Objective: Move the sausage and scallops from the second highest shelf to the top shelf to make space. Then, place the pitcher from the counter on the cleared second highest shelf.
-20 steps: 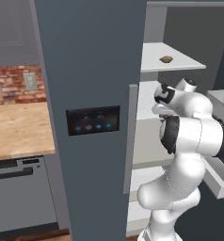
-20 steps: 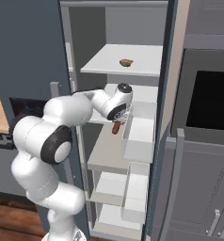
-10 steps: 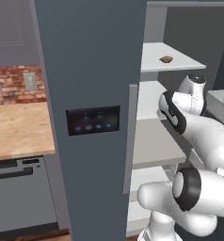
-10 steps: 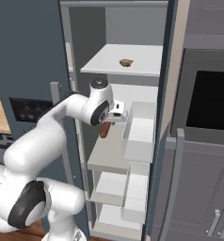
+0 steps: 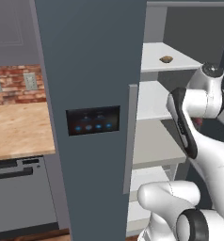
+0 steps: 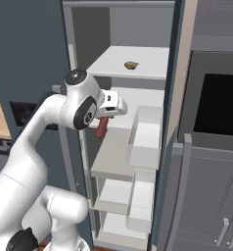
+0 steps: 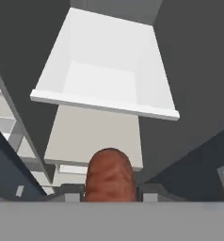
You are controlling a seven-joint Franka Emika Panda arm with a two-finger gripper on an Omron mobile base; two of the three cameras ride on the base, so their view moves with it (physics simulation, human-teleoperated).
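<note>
Looking across the left base view, the white arm is filling the right side of the frame, with a small reddish patch of the sausage (image 5: 198,123) peeking out right of centre past the arm's elbow. The scallops (image 5: 166,59) are sitting on the top shelf (image 5: 154,59) in the upper right of the frame, and the counter (image 5: 17,132) is lying at the left edge, below the brick wall (image 5: 12,84). The dark fridge door (image 5: 90,70) is taking up the middle.

In the right base view, the gripper (image 6: 105,119) is hanging at centre left, in front of the open fridge, and is closing on the sausage (image 6: 101,127), which is dangling downward from it. The scallops (image 6: 131,64) are resting on the top shelf (image 6: 152,59) in the upper middle of the frame. A white door bin (image 6: 145,137) is standing to the right of the gripper.

In the hand view, the sausage (image 7: 110,176) is rising at bottom centre between the fingertips (image 7: 72,192), with the white door bin (image 7: 107,70) lying across the upper half.
</note>
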